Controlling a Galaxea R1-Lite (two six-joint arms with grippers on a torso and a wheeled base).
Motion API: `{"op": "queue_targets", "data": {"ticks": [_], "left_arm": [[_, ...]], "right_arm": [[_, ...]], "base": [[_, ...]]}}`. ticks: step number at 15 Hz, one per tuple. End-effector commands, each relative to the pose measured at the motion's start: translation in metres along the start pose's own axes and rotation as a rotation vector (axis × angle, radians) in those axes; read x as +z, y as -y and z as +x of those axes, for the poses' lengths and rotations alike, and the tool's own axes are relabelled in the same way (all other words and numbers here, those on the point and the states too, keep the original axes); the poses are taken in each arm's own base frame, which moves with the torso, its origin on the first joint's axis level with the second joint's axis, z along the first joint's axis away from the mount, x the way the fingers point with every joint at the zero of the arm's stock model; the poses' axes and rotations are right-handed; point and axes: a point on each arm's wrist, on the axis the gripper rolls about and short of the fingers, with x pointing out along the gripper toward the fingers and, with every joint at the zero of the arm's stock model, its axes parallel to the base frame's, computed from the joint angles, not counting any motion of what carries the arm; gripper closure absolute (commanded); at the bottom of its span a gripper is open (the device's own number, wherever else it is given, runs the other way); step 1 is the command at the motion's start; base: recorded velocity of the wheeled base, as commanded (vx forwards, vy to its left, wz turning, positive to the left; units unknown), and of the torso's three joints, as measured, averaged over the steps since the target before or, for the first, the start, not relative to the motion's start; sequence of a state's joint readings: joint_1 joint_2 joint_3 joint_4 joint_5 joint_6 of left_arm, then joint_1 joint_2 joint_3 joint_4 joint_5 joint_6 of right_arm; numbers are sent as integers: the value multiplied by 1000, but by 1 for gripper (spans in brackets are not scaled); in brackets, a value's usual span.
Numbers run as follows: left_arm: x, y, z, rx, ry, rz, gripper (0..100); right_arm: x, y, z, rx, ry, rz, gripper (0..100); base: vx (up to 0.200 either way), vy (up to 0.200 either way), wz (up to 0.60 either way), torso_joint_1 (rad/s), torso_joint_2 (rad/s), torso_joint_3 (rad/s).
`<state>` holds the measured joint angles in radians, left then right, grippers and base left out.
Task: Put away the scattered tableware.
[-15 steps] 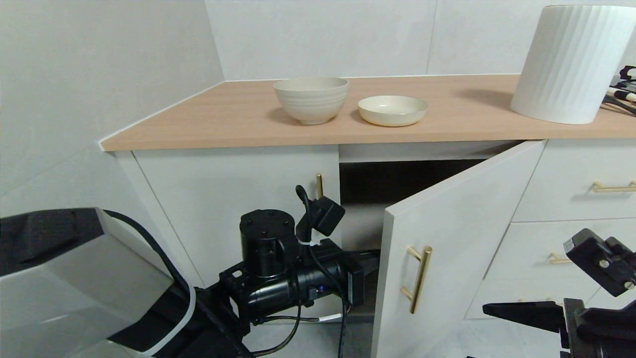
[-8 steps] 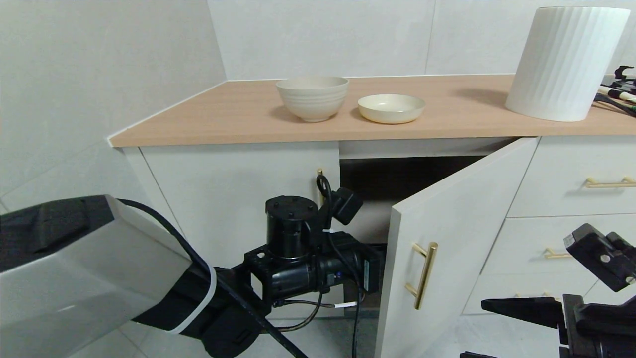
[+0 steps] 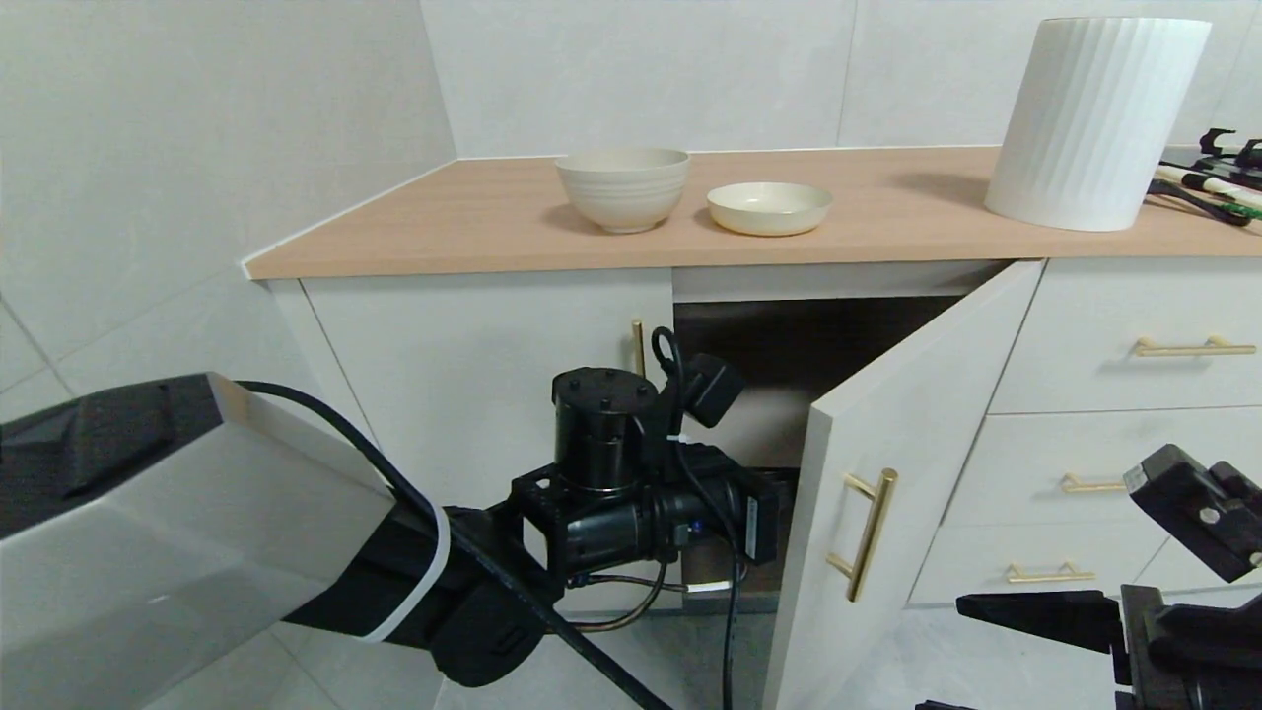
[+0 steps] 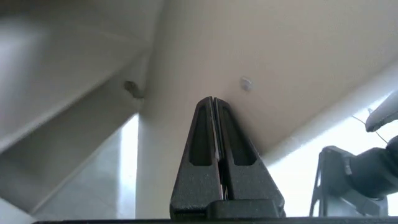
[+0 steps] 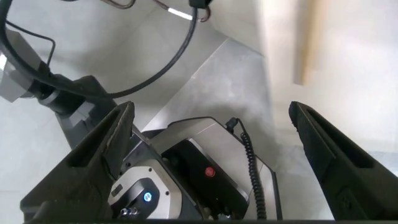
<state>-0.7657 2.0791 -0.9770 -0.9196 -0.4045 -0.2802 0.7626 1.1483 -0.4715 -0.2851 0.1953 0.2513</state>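
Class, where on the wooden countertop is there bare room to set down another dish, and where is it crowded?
Bare: the countertop between the wall corner and the bowl; the wide stretch between the shallow dish and the ribbed container. Crowded: the right end, where utensils lie beside that container.

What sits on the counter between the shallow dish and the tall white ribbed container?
Nothing; the head view shows bare countertop between the dish and the container.

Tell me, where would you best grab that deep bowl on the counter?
Probably by its rim, from above: the bowl stands upright, mouth open, and its rounded body looks too wide to clasp. Pick the side away from the dish.
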Motion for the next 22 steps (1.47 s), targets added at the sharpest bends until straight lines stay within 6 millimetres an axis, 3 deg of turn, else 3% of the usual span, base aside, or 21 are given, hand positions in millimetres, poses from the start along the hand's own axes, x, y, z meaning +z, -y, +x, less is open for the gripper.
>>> {"op": "queue_targets", "data": {"ticks": [1, 5, 8, 10, 11, 13, 15, 16, 19, 21, 22], "left_arm": [[1, -5, 8, 6, 6, 1, 100], [5, -6, 13, 13, 10, 0, 100], [10, 2, 25, 133, 76, 15, 100], [11, 44, 26, 63, 83, 38, 100], [10, 85, 15, -66, 54, 53, 100], [9, 122, -10, -273, -15, 66, 100], [11, 123, -14, -275, -17, 65, 100], [21, 88, -23, -166, 11, 48, 100], [28, 61, -43, -67, 36, 36, 100], [35, 51, -65, -7, 65, 34, 100], [43, 43, -89, 41, 102, 36, 100]], "right_arm": [[0, 0, -1, 0, 4, 0, 0], [1, -1, -3, 6, 13, -3, 0], [1, -5, -6, 30, 16, -13, 0], [0, -12, -13, 73, 33, -32, 0], [-1, -17, -20, 115, 48, -49, 0], [-5, -23, -33, 201, 54, -71, 0], [-6, -23, -36, 228, 47, -77, 0], [-8, -24, -39, 256, 23, -98, 0], [-3, -22, -34, 230, 22, -89, 0], [2, -18, -25, 157, 18, -68, 0], [9, -16, -15, 85, 20, -59, 0]], "base": [[0, 0, 0, 0, 0, 0], [0, 0, 0, 0, 0, 0], [0, 0, 0, 0, 0, 0], [0, 0, 0, 0, 0, 0], [0, 0, 0, 0, 0, 0], [0, 0, 0, 0, 0, 0], [0, 0, 0, 0, 0, 0], [0, 0, 0, 0, 0, 0], [0, 0, 0, 0, 0, 0], [0, 0, 0, 0, 0, 0], [0, 0, 0, 0, 0, 0]]}}
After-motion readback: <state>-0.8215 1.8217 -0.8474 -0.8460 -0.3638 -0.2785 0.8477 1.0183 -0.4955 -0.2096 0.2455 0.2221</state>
